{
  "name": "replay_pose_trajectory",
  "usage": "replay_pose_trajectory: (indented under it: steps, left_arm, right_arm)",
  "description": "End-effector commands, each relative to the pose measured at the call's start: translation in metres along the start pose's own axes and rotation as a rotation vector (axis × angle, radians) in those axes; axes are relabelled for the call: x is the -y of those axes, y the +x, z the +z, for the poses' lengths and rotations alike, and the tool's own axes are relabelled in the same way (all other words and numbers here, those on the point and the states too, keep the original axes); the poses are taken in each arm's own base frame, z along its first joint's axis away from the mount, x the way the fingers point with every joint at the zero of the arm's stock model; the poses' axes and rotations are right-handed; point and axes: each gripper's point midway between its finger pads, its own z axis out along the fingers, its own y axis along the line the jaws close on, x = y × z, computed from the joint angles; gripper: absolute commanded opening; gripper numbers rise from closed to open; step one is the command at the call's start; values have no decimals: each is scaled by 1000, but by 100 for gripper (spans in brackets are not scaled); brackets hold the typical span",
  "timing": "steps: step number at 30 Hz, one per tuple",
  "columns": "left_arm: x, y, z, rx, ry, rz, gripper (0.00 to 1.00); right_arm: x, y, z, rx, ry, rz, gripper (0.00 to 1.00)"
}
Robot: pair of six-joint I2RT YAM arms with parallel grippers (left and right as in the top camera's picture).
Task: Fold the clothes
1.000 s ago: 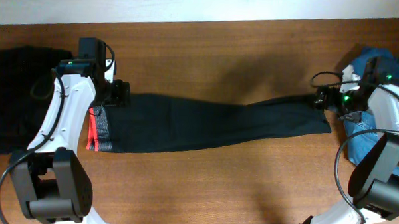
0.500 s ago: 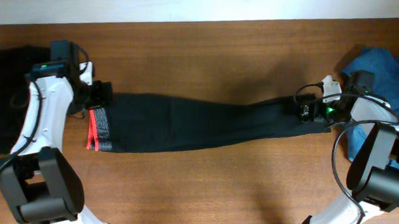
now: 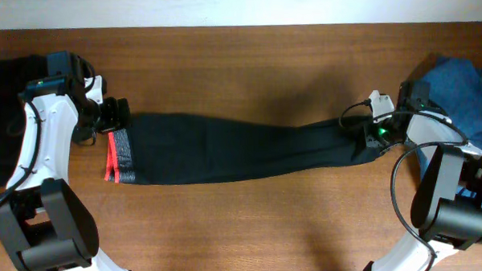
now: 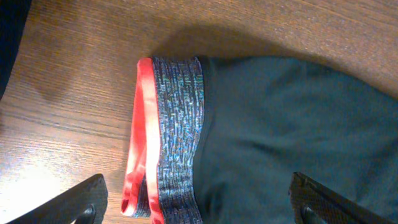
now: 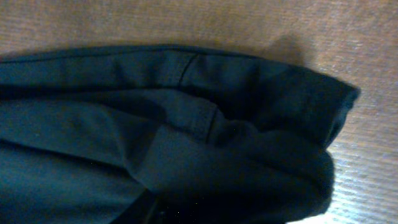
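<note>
The black trousers (image 3: 240, 156) lay stretched out flat across the wooden table (image 3: 251, 63), with the grey, red-edged waistband (image 4: 177, 124) at the left and the leg ends at the right. The left gripper (image 3: 118, 115) hovered over the waistband, its fingers (image 4: 84, 200) spread wide and holding nothing. The right gripper (image 3: 369, 138) sat on the bunched leg ends; whether it pinched them could not be told.

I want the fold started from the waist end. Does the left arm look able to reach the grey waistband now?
Probably yes. The left gripper is open just by the waistband, which lies on the table with nothing covering it.
</note>
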Motion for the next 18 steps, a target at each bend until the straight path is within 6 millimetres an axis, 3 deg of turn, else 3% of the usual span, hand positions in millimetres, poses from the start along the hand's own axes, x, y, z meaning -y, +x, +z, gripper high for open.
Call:
replay_pose_trajectory:
  steps: [1,4,6,8,14,18]
  left_arm:
    - [3,-3,-7,19,18,16,93]
    - [3,-3,-7,19,18,16,89]
    - [3,-3,-7,19,18,16,81]
    - [3,-3,-7,18,18,14,71]
    - [3,-1,-7,9,18,-15,71]
    - [3,0,-7,7,18,-16,71]
  right_arm:
    - [-3,5,6,-48,-11,13,24]
    - [-2,-6,-5,-42,-7,57,12]
    - [0,-14,-14,-40,-1,70,4]
    - [11,-23,-26,-46,56,67,4]
    - [52,-45,-74,-41,246,146,4]
    - [78,-44,-94,-56,363,163,4]
